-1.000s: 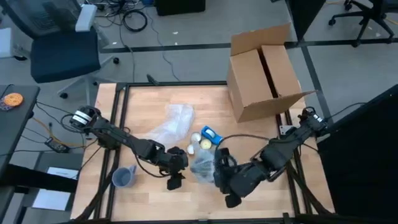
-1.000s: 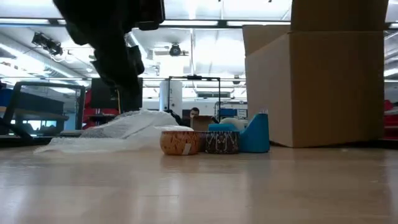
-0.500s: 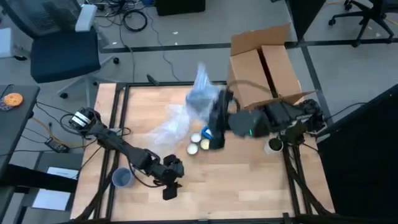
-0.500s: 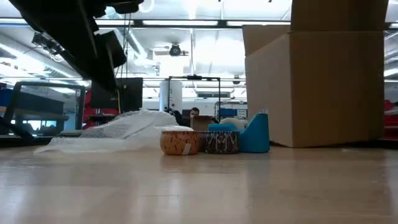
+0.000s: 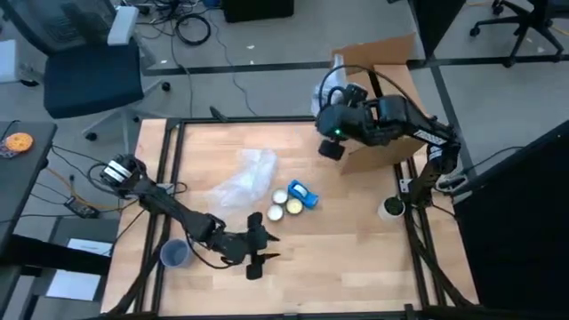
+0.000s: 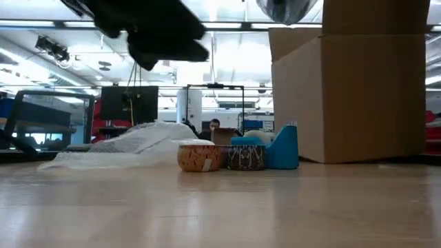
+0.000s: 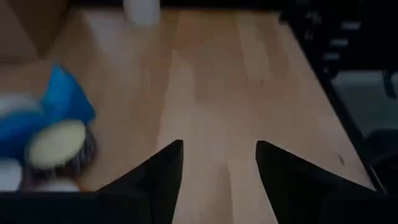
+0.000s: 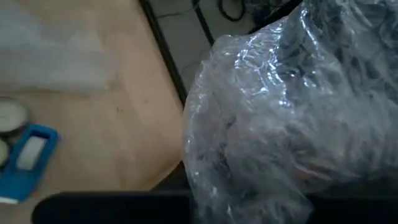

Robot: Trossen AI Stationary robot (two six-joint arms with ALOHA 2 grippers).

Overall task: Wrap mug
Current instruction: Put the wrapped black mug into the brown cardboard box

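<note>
The mug is inside a bundle of clear bubble wrap (image 8: 292, 118), which also shows at the top of the low view (image 6: 286, 8). My right gripper (image 5: 331, 144) holds it high in the air beside the near left corner of the cardboard box (image 5: 378, 98). In the high view the bundle shows beyond the gripper. My left gripper (image 5: 258, 260) stands open low over the table near its front edge, with nothing between its fingers (image 7: 158, 177). My right gripper is shut on the bubble-wrapped mug, which is lifted clear, high above the table. The wrap (image 8: 261, 155) bulges in front of the fingers and hides them, so the part they have cannot be told.
A loose sheet of bubble wrap (image 5: 244, 178) lies on the table's middle. Beside it stand three small candles (image 5: 284, 206) and a blue tape dispenser (image 5: 304, 193). A grey-blue cup (image 5: 175, 253) stands at the near left, a white cup (image 5: 391, 209) at the right edge.
My right gripper has risen from the table's near side with the wrapped bundle and swung toward the far right, up to the cardboard box. The bundle has been lifted clear of the table. My left gripper has stayed low near the front edge.
</note>
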